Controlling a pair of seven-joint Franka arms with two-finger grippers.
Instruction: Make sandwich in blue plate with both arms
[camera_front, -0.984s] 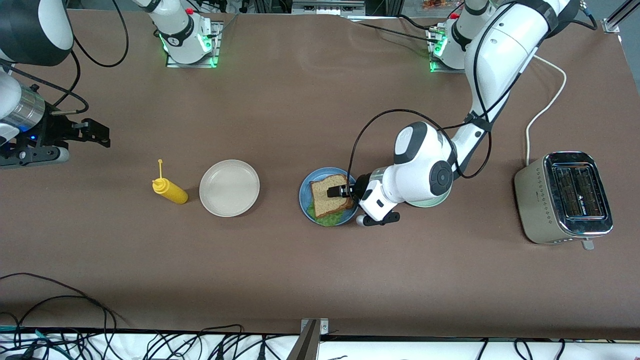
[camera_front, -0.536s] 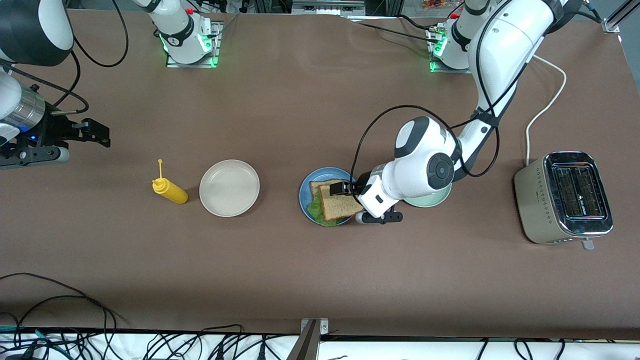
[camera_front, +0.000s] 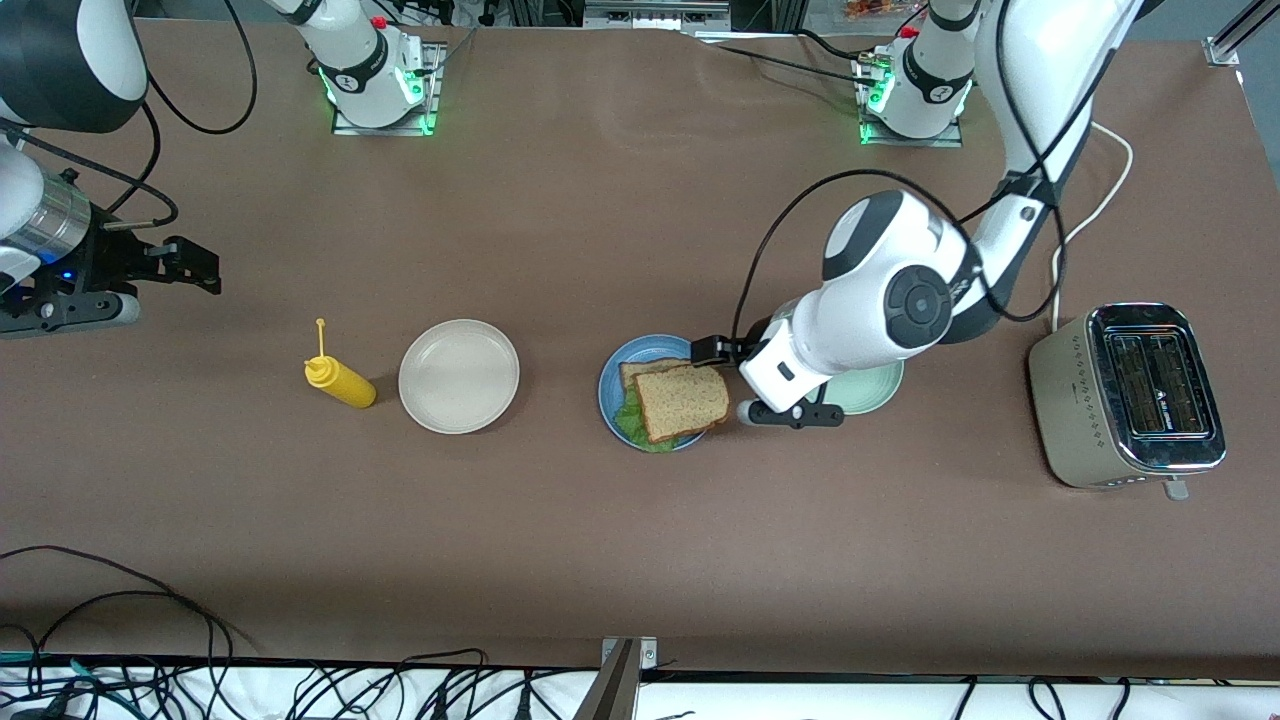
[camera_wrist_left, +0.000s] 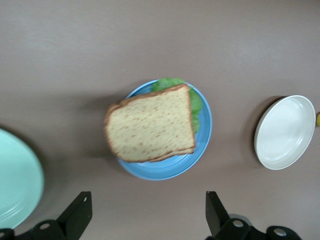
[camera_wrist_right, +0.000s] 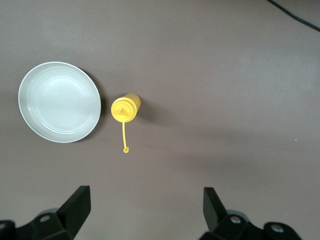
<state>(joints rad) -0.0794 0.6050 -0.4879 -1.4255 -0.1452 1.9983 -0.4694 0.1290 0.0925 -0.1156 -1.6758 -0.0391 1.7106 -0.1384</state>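
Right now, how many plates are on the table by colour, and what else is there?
Blue plate, holding the sandwich: 1
Beige plate: 1
Pale green plate: 1
Yellow squeeze bottle: 1
Toaster: 1
Total: 6 things, counting the sandwich

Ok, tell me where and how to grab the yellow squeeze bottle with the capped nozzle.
Grip the yellow squeeze bottle across its round body, coming straight down from above. It seems to stand upright on the brown table beside the beige round plate, its thin nozzle and tethered cap too slim to pinch. The open right gripper hangs above it.
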